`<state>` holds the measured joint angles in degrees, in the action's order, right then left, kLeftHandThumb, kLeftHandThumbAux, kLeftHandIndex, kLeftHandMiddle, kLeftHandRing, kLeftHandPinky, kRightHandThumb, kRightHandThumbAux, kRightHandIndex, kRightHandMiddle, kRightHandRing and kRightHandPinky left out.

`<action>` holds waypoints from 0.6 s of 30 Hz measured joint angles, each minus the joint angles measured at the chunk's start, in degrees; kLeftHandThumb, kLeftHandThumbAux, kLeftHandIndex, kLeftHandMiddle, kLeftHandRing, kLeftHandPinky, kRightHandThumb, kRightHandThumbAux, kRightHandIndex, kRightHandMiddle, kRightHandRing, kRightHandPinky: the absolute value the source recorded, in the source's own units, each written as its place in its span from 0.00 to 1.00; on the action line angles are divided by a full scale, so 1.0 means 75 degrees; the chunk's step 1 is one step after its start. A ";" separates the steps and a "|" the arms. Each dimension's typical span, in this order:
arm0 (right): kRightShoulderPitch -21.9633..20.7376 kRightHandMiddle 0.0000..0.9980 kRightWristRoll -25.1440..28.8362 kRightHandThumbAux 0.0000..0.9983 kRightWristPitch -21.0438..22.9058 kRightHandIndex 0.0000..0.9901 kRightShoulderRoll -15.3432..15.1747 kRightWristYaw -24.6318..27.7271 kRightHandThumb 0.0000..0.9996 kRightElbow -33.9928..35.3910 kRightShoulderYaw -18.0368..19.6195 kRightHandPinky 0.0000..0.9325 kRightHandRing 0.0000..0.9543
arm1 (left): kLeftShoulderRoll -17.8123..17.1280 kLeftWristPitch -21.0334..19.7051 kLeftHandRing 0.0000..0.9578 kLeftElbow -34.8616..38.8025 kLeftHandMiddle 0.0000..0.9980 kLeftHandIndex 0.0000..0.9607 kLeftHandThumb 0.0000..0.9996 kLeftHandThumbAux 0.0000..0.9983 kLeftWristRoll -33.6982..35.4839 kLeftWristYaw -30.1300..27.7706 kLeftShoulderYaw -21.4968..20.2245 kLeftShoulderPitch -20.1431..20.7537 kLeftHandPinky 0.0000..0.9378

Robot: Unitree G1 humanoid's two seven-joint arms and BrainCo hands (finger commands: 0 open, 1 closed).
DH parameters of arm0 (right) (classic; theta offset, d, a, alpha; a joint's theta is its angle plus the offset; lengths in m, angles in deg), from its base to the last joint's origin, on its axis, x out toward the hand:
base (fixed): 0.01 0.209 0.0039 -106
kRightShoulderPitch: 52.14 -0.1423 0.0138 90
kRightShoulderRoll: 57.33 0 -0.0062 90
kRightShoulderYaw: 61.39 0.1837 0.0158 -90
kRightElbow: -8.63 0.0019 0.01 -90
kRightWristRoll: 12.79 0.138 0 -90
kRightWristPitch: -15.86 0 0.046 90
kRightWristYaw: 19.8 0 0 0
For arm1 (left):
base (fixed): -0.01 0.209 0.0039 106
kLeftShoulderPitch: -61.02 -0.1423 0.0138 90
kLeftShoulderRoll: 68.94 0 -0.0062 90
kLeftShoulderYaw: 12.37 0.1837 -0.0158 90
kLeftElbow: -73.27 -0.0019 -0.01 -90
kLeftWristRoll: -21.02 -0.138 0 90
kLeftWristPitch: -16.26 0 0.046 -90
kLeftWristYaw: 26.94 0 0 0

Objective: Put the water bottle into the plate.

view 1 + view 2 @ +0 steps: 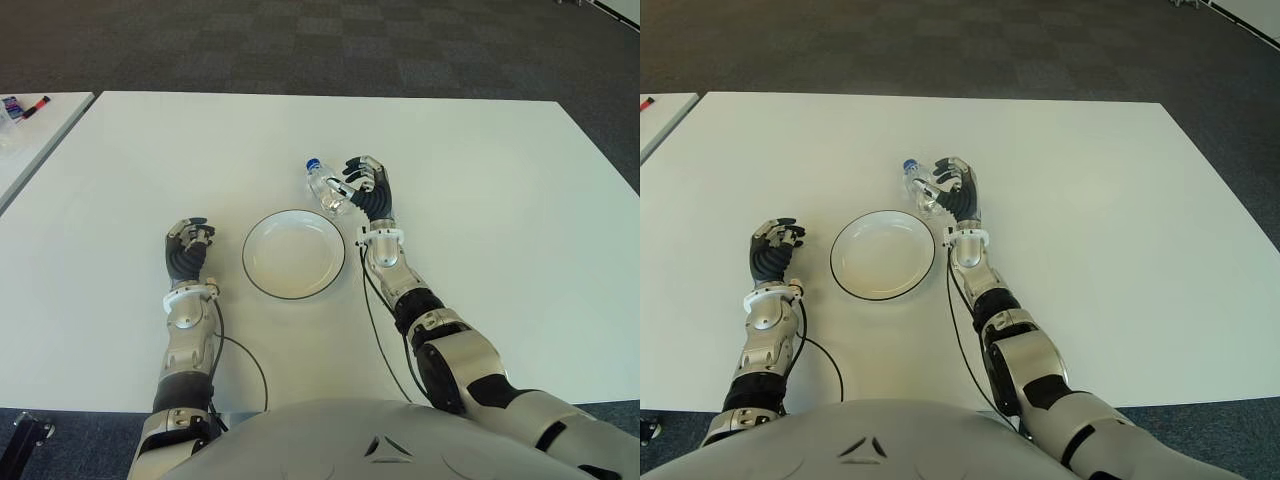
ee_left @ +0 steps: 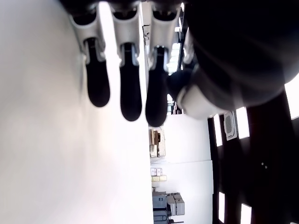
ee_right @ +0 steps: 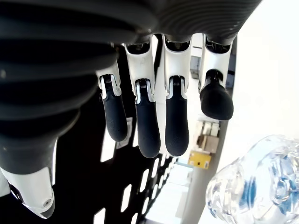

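Just past the plate's far right rim sits the one water bottle [image 1: 326,188], clear plastic with a blue cap, tilted with the cap pointing away from the robot. The right hand [image 1: 366,188] is right up against it on its right side, but in the right wrist view its fingers [image 3: 145,125] hang loose with the bottle [image 3: 252,186] beside them, so no actual grasp there. There's one plate [image 1: 257,280], white with a dark rim and nothing in it, on the white table [image 1: 500,200]. The left hand [image 1: 188,246] shows to the plate's left, fingers relaxed, holding nothing. So two hands, one bottle, one plate.
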<state>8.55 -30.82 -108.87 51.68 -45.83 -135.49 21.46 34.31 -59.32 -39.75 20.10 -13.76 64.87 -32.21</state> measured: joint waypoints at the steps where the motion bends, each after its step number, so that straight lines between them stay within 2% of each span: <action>1: 0.0049 0.50 -0.0017 0.66 0.0077 0.39 -0.0014 0.0020 0.95 0.0163 -0.0028 0.83 0.54 | -0.0001 0.0000 0.50 -0.0006 0.51 0.43 0.68 0.72 -0.0004 0.0005 0.0001 0.0004 0.48; 10: 0.0478 0.50 -0.0028 0.66 0.0671 0.39 -0.0060 0.0359 0.95 0.1510 -0.0126 0.83 0.54 | -0.0003 0.0000 0.50 -0.0060 0.51 0.43 0.68 0.72 -0.0044 0.0085 0.0014 0.0043 0.48; 18: 0.0780 0.50 -0.0050 0.66 0.1094 0.39 -0.0063 0.0588 0.95 0.2220 -0.0197 0.82 0.54 | -0.0011 -0.0002 0.49 -0.0112 0.50 0.43 0.68 0.73 -0.0057 0.0126 0.0020 0.0083 0.47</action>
<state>14.41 -31.20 -100.67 51.21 -41.42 -118.84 19.98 34.23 -59.34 -40.59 19.67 -12.82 65.02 -31.58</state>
